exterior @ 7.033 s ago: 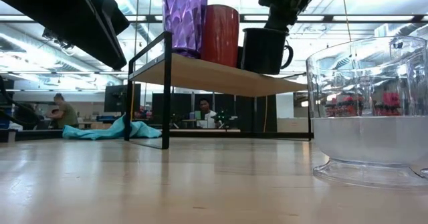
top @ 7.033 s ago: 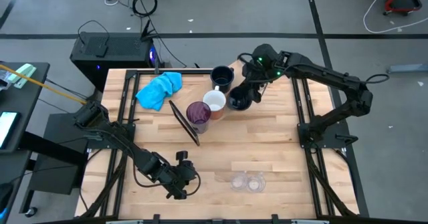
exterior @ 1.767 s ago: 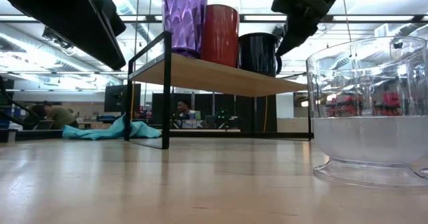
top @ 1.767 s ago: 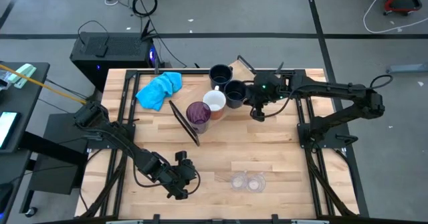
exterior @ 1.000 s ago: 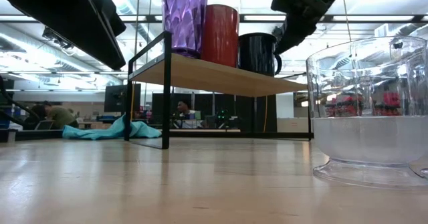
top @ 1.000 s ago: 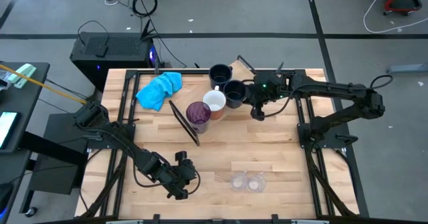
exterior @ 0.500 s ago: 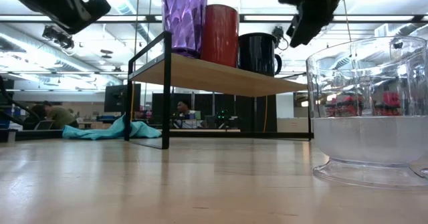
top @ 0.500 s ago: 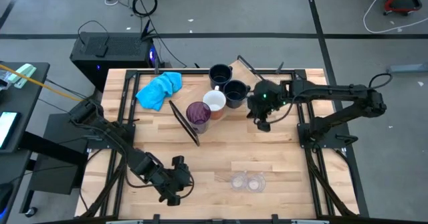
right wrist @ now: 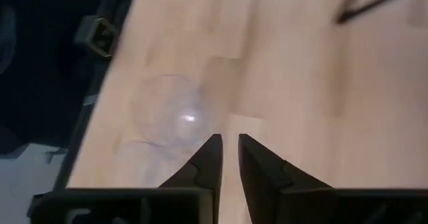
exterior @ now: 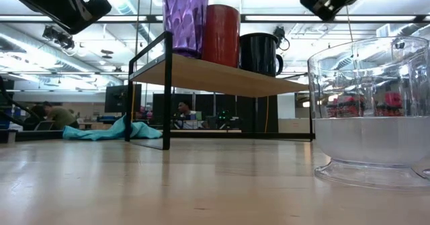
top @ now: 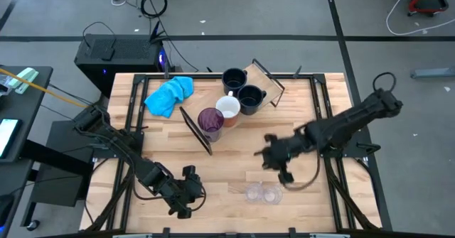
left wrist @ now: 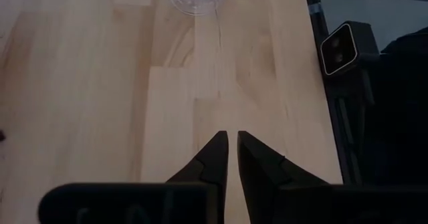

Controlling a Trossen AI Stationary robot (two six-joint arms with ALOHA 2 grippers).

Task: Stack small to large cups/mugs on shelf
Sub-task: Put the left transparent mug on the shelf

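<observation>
On the shelf (exterior: pixel 222 76) stand in a row the purple tumbler (top: pixel 210 121), a mug that is white inside and red outside (top: pixel 228 108) and a navy mug (top: pixel 249 98). A second navy mug (top: pixel 234 78) stands on the shelf behind them. Two small clear cups (top: pixel 261 192) stand near the table's front edge. My right gripper (top: pixel 279 168) hangs over the table just short of them, blurred. Its wrist view shows a narrow gap between its fingers (right wrist: pixel 227 140) and a clear cup (right wrist: pixel 170 117) beyond them. My left gripper (left wrist: pixel 231 136) waits at the front left (top: pixel 190 193), fingers a narrow gap apart.
A bright blue cloth (top: pixel 169 94) lies at the table's far left. The shelf's black frame ends (top: pixel 195 131) stand up from the table. In the low view one clear cup (exterior: pixel 369 117) fills the right side. Bare wood lies between the shelf and the clear cups.
My right gripper has left the navy mug's side on the shelf and swung fast toward the table's near edge, ending just short of the clear cups. The navy mug stays on the shelf. My left gripper has shifted a little toward the table's left edge.
</observation>
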